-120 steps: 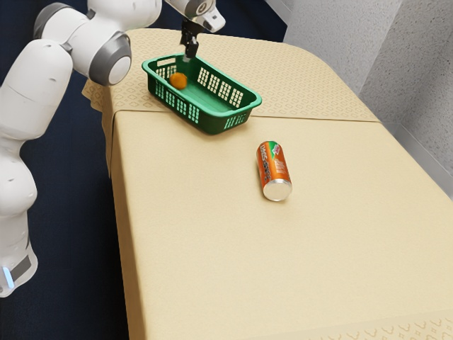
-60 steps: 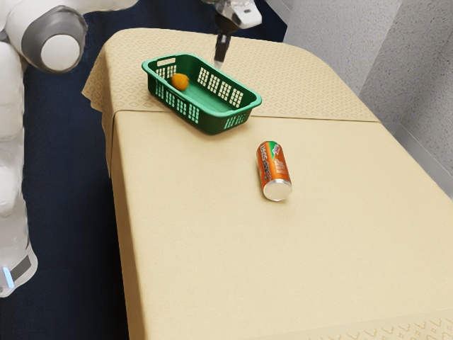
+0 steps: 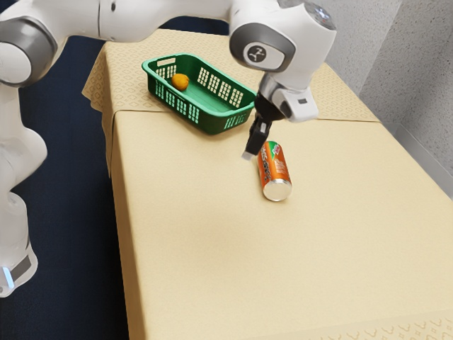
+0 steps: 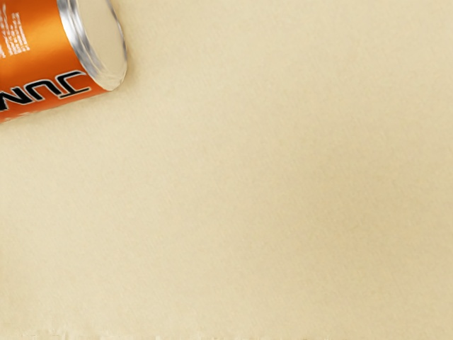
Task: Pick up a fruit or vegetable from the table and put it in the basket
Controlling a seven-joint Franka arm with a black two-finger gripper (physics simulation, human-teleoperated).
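My gripper (image 3: 249, 154) hangs above the table just beside the can, on its exterior view's left side; whether it grips anything cannot be made out, and nothing is seen hanging below it. An orange fruit (image 3: 180, 82) lies inside the green basket (image 3: 209, 122), at the basket's far left end in the exterior view. Part of the basket's right end is behind the hand.
An orange can (image 3: 274, 170) lies on its side on the cloth-covered table (image 3: 212, 262), close to my gripper. The wrist view has the can's end (image 4: 99, 42) over the pale cloth (image 4: 248, 198). Grey walls stand beyond the table.
My hand has come from behind the basket toward the can, moving to the exterior view's right and closer to the camera. The fruit has shifted very slightly inside the basket.
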